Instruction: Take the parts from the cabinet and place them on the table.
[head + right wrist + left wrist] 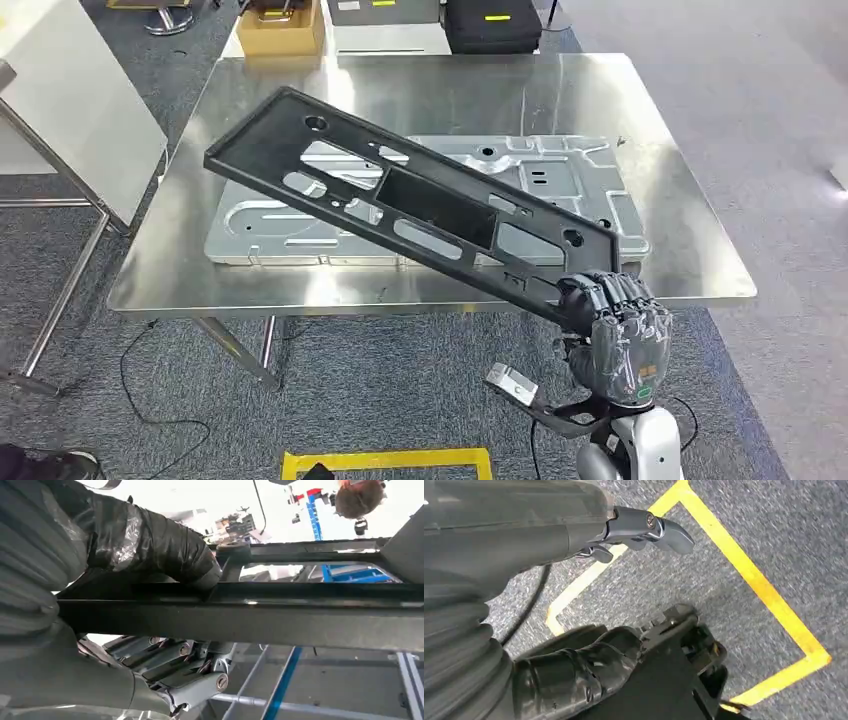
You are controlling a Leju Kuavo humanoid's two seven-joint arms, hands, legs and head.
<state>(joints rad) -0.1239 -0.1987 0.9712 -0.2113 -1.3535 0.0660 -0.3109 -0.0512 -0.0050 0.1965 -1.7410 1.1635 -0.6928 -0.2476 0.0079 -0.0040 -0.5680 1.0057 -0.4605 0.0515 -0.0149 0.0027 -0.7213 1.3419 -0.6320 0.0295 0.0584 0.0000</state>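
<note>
A long black plastic panel [440,205] with several cut-outs hangs tilted above the steel table [420,85]. My right hand [612,325] grips its near right end just past the table's front edge. Its far left end is raised over the table. Under it a silver stamped metal panel [560,170] lies flat on the table. In the right wrist view dark fingers [150,545] wrap over the black panel's edge [250,615]. My left hand [574,670] hangs over the carpet, fingers apart and holding nothing.
A cardboard box [282,30] and a black case [492,22] stand beyond the table's far edge. A white table [60,90] is at the left. Yellow floor tape [385,462] marks the carpet by my feet. A person's head [357,497] appears in the right wrist view.
</note>
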